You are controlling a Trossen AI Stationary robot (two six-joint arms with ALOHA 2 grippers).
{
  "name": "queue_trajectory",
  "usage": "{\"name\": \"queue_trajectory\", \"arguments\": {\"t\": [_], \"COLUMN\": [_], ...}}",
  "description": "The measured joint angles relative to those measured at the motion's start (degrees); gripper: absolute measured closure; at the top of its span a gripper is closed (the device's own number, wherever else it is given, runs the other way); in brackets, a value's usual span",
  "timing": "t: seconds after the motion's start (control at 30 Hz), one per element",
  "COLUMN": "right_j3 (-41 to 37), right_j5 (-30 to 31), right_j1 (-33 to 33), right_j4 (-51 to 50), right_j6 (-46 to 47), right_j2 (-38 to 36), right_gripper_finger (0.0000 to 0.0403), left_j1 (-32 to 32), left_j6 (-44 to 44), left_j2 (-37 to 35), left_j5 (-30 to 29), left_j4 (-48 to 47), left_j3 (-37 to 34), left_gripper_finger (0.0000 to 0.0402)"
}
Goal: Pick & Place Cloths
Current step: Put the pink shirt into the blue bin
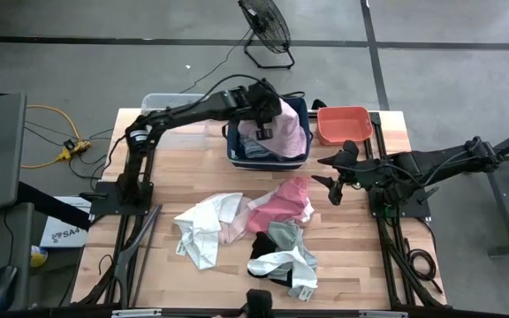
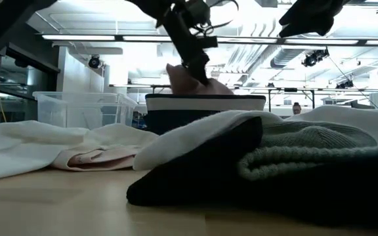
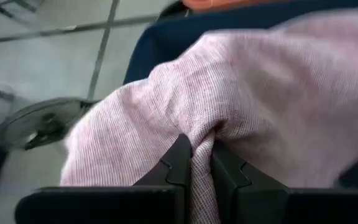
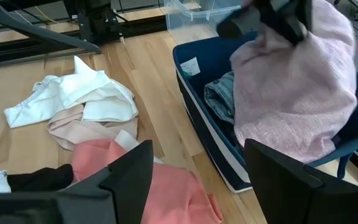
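Note:
My left gripper (image 1: 268, 119) is shut on a light pink cloth (image 1: 288, 132) over the navy bin (image 1: 268, 161) at the table's far middle; the cloth drapes into the bin. It also shows in the right wrist view (image 4: 297, 93). My right gripper (image 1: 334, 177) is open and empty, right of the bin, above the table. A heap of cloths lies on the table's near middle: white (image 1: 203, 223), pale pink (image 1: 233, 231), hot pink (image 1: 281, 205), grey-green (image 1: 285, 237), black (image 1: 263, 246). My left gripper pinches a gathered fold of the light pink cloth (image 3: 199, 146) between its two fingers. The fingers come from above, slanting down over the bin. The cloth hangs below them, slack, its lower part (image 4: 278, 134) resting in the navy bin.
A clear bin (image 1: 173, 115) stands at the far left, a coral bin (image 1: 344, 124) at the far right. A grey-blue cloth (image 4: 219, 99) lies inside the navy bin. A fan (image 1: 265, 31) stands on the floor beyond the table.

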Motion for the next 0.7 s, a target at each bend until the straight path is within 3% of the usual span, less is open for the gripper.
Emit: {"name": "queue_trajectory", "arguments": {"t": [0.2, 0.7], "right_j3": [0.0, 0.0], "right_j5": [0.1, 0.1], "right_j1": [0.0, 0.0], "right_j4": [0.4, 0.4], "right_j6": [0.0, 0.0], "right_j2": [0.0, 0.0], "right_gripper_finger": [0.0160, 0.0160], "left_j1": [1.7, 3.4], "left_j6": [-6.0, -14.2], "left_j2": [3.1, 9.8], "left_j5": [5.7, 9.2], "left_j4": [1.7, -6.5], "left_j3": [0.0, 0.0], "left_gripper_finger": [0.0378, 0.0378]}}
